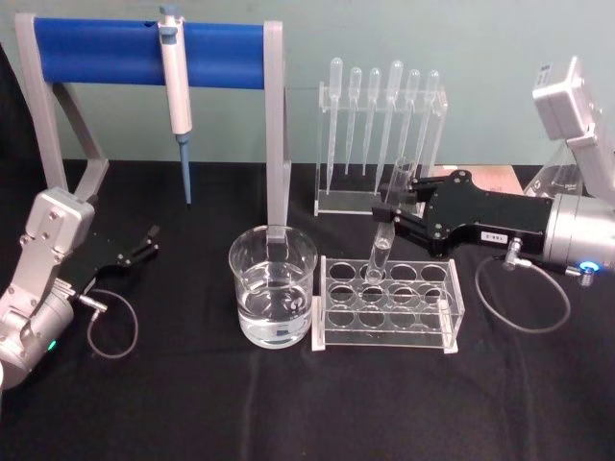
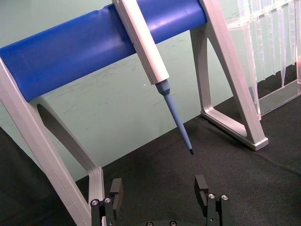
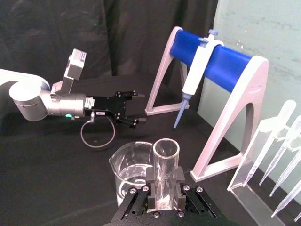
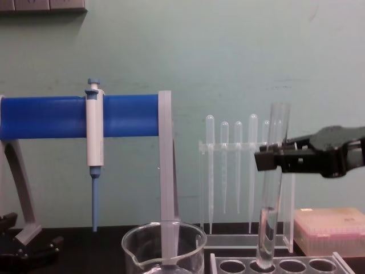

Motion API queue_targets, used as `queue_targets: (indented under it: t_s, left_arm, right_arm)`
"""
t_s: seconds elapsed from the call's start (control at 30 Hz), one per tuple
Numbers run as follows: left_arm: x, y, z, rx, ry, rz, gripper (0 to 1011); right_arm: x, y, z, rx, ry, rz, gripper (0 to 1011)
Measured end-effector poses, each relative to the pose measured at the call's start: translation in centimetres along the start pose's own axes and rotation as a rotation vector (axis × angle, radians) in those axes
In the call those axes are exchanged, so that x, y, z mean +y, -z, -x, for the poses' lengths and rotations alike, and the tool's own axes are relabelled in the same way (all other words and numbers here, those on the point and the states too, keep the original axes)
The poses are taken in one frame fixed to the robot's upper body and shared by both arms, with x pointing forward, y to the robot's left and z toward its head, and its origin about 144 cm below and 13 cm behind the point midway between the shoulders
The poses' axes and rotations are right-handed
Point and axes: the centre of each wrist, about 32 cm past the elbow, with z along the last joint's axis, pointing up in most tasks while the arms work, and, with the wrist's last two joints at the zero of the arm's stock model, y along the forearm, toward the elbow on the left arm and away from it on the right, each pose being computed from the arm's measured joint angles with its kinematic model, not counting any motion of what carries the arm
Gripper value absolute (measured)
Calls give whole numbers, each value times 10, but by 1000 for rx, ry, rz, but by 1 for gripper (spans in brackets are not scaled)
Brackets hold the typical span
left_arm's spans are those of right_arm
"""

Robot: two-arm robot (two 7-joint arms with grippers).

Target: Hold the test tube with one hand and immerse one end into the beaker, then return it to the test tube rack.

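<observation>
The clear test tube [image 1: 387, 226] leans slightly, its lower end in a back hole of the clear tube rack [image 1: 384, 327]. My right gripper [image 1: 392, 215] reaches in from the right and is shut on the tube's upper half. From the chest, the test tube [image 4: 272, 188] rises well above the right gripper [image 4: 263, 159]. In the right wrist view the test tube [image 3: 165, 172] sits clamped between the fingers. The beaker [image 1: 274, 286], holding some water, stands just left of the rack. My left gripper [image 1: 150, 239] rests open at the far left, with nothing between its fingers [image 2: 202, 184].
A blue-barred stand [image 1: 144, 53] with a hanging white-and-blue pipettor [image 1: 175, 86] stands behind the beaker. A clear holder with several plastic pipettes [image 1: 380, 125] stands behind the rack. A pink-topped box [image 4: 328, 228] sits at the right.
</observation>
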Motion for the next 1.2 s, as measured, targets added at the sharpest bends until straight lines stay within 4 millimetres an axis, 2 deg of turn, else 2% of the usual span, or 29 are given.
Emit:
queue_targets:
  t_s: [0.27,1.2]
  left_arm:
    - [0,0,0,0,0,0,1000]
    - [0,0,0,0,0,0,1000]
  right_arm:
    - [1,-13,-3,-26,-2,-2,224]
    - [0,-12,-3,-23,-1,-3,224]
